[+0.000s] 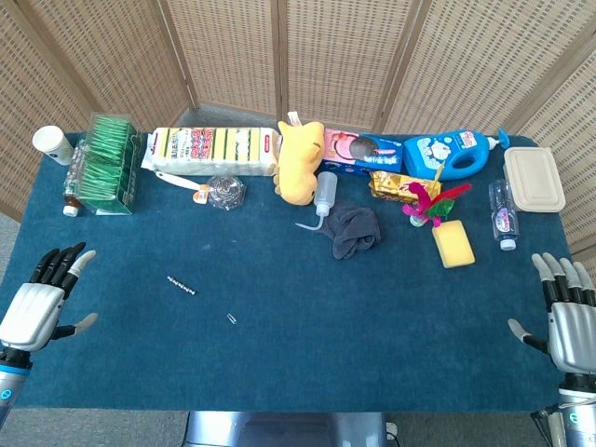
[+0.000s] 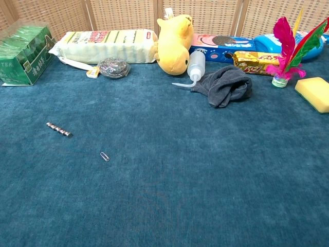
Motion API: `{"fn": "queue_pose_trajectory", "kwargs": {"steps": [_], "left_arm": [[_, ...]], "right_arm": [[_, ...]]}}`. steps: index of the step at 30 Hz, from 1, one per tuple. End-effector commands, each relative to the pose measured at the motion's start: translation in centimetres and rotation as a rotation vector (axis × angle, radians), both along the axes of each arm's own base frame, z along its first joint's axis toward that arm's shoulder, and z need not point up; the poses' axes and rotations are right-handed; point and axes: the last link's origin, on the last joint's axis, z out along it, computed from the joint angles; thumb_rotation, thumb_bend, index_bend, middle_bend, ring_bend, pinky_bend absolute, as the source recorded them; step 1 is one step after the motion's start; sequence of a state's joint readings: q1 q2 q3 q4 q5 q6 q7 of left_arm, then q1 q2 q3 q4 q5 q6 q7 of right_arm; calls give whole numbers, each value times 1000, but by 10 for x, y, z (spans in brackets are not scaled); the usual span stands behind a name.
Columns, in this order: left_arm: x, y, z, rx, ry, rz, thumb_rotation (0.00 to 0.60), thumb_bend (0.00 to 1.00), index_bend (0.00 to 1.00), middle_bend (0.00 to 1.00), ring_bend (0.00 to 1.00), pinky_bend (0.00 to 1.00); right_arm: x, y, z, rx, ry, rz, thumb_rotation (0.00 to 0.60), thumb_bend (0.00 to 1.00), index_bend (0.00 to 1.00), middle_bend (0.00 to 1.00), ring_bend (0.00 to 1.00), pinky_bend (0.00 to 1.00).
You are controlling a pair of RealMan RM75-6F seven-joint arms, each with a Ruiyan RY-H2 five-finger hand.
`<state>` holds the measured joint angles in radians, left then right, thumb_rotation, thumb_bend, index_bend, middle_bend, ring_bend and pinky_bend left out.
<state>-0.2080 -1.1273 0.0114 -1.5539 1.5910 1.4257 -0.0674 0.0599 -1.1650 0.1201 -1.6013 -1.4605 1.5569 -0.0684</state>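
left hand (image 1: 35, 303) at 8 o'clock, fingers spread, empty | right hand (image 1: 568, 312) at 4 o'clock, fingers apart, empty | brown bottle and green tea box nearest left hand | bead string (image 1: 181, 285) and paper clip (image 1: 232, 318) apart | blue tabletop (image 1: 372, 335), wicker screen (image 1: 345, 56) behind

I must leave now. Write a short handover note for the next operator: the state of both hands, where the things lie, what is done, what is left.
Left hand: open, holds nothing, at the left table edge.
Right hand: open, holds nothing, at the right edge.
Nearest the left hand: brown bottle and green tea box.
Small bead chain and paper clip, lying apart on the blue cloth.
Nearest the right hand: water bottle and yellow sponge.
Done: nothing grasped. Left: everything.
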Motion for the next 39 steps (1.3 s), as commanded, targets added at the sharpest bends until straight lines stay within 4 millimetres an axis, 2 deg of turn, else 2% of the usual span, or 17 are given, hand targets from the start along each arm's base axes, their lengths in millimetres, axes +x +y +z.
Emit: {"fn": "queue_pose_trajectory", "kwargs": {"steps": [1, 10, 16, 18, 23, 28, 30, 32, 34, 39], "left_arm": [[0, 0, -1, -2, 4, -1, 600, 340, 23, 0, 0, 0], [-5, 3, -10, -30, 19, 14, 600, 340, 38, 0, 0, 0], [-8, 19, -27, -61, 33, 19, 600, 340, 79, 0, 0, 0], [-10, 26, -34, -84, 42, 30, 600, 340, 120, 0, 0, 0], [-1, 48, -49, -126, 54, 32, 600, 340, 312, 0, 0, 0], [9, 65, -59, -150, 125, 13, 600, 346, 352, 0, 0, 0], [13, 71, -63, -156, 148, 7, 600, 386, 361, 0, 0, 0], [16, 76, -68, -156, 168, 2, 600, 490, 372, 0, 0, 0], [19, 81, -73, -160, 182, -5, 600, 543, 376, 0, 0, 0], [19, 87, -87, -180, 219, -11, 600, 548, 376, 0, 0, 0]], "right_arm": [[0, 0, 0, 1, -1, 0, 600, 7, 0, 0, 0, 0], [2, 2, -1, 11, -8, 4, 600, 11, 0, 0, 0, 0], [4, 3, 1, 6, -17, 9, 600, 11, 0, 0, 0, 0], [4, 3, 1, 8, -19, 8, 600, 16, 0, 0, 0, 0], [3, 2, 0, 23, -22, -1, 600, 40, 0, 0, 0, 0], [3, 2, -1, 28, -21, -3, 600, 45, 0, 0, 0, 0], [3, 2, -1, 28, -23, -4, 600, 45, 0, 0, 0, 0], [3, 2, -1, 28, -23, -4, 600, 45, 0, 0, 0, 0], [2, 2, -1, 30, -22, -5, 600, 46, 0, 0, 0, 0], [2, 2, -1, 32, -23, -7, 600, 46, 0, 0, 0, 0]]}}
